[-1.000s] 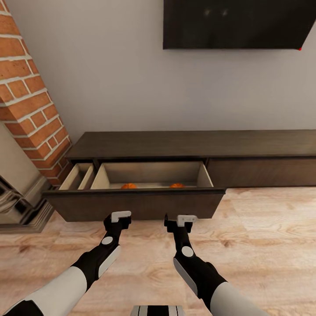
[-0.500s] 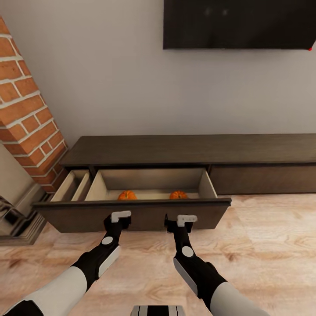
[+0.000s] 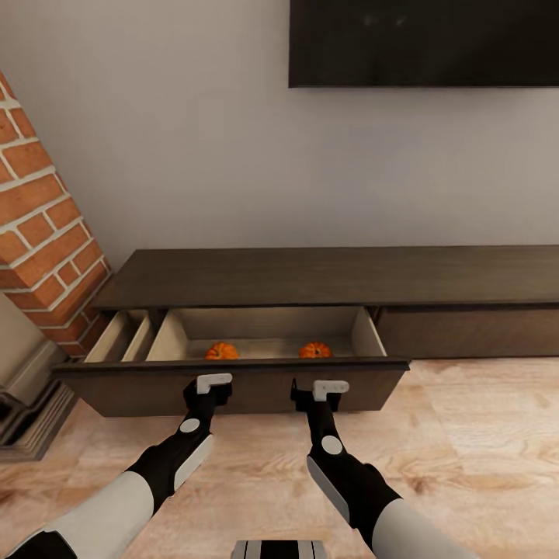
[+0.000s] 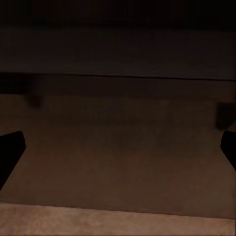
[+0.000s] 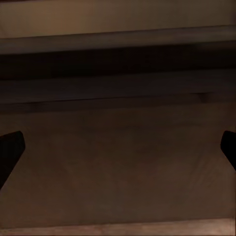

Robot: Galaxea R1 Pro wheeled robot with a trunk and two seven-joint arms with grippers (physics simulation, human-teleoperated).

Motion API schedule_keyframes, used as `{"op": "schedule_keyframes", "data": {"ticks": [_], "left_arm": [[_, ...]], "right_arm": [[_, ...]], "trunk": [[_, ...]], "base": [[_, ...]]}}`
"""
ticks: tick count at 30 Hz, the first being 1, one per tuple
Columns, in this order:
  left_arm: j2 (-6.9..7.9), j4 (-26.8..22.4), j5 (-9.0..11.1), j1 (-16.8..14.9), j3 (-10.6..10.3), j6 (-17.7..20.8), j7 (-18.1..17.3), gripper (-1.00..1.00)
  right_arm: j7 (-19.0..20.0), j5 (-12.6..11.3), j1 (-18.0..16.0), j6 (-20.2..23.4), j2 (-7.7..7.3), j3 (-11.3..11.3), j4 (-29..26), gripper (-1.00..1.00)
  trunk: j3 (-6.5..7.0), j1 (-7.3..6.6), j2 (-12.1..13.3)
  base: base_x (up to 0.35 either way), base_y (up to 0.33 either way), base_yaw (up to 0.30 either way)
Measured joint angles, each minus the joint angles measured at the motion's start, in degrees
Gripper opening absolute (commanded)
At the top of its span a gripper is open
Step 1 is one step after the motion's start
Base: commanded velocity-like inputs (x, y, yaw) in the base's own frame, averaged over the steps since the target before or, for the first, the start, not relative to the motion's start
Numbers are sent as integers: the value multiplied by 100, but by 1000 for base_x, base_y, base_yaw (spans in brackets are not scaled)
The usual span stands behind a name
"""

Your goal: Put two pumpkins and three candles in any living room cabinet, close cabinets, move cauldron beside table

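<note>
Two pumpkins (image 3: 222, 352) (image 3: 315, 350) sit inside one open cabinet (image 3: 233, 380) drawer.

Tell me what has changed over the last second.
The whole view has shifted: the camera has come nearer the cabinet, so its open drawer looks larger and lower. The pumpkins stay inside. The left claw and right claw stay open, holding nothing, before the drawer front.
</note>
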Motion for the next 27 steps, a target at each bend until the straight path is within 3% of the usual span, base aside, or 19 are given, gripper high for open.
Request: {"op": "schedule_keyframes", "data": {"ticks": [27], "left_arm": [[-2, -24, -1, 1, -10, -2, -20, 100]], "right_arm": [[0, 0, 0, 0, -1, -1, -9, 100]], "trunk": [[0, 0, 0]], "base": [[238, 75, 0]]}}
